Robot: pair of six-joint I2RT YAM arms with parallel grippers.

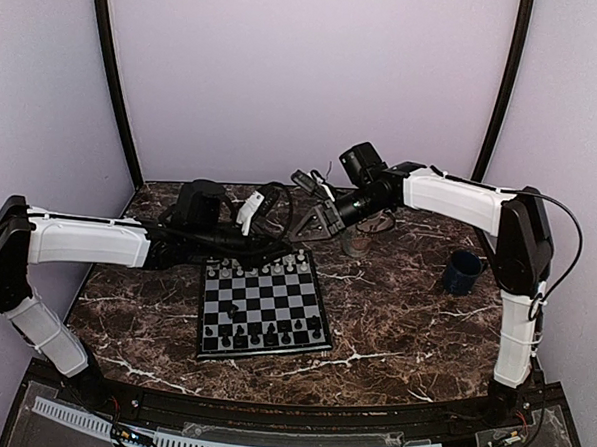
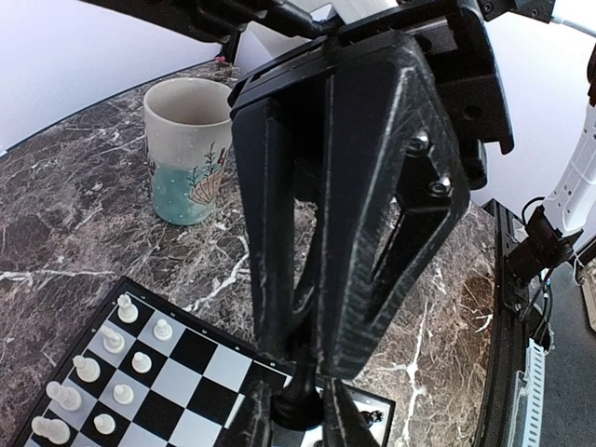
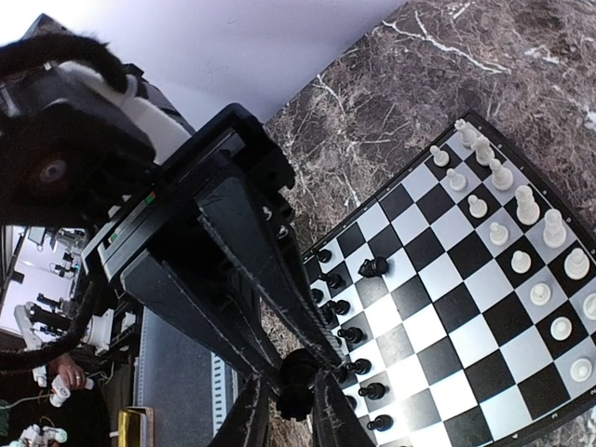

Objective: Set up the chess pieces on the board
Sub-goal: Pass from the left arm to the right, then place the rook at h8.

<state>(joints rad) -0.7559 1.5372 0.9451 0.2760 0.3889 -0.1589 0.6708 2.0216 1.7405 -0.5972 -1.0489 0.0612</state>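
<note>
Dark marble tabletop [image 1: 404, 319] with white veins fills the middle of the top view, with pale walls behind it. The board [image 1: 275, 297] lies flat at the center of that view. White pieces [image 3: 527, 200] stand in 2 rows along its far edge, toward the top of the frame. Black pieces [image 3: 351, 333] stand along the near edge. A lone black piece [image 3: 372, 267] stands a little way in from them.

The 2 arms meet just above the far edge of the board. The left hand [image 2: 298, 424] is nearly closed and pinches 1 small black piece [image 3: 296, 382] between its fingertips. The right hand [image 3: 289, 419] is nearly closed too, and it is closing on the same piece from the other side. The piece is held up above the board.

A flowery mug [image 2: 191, 149] stands on the tabletop in the upper left of the left wrist view. A blue mug [image 1: 463, 272] stands well apart from it, on the right of the top view.
</note>
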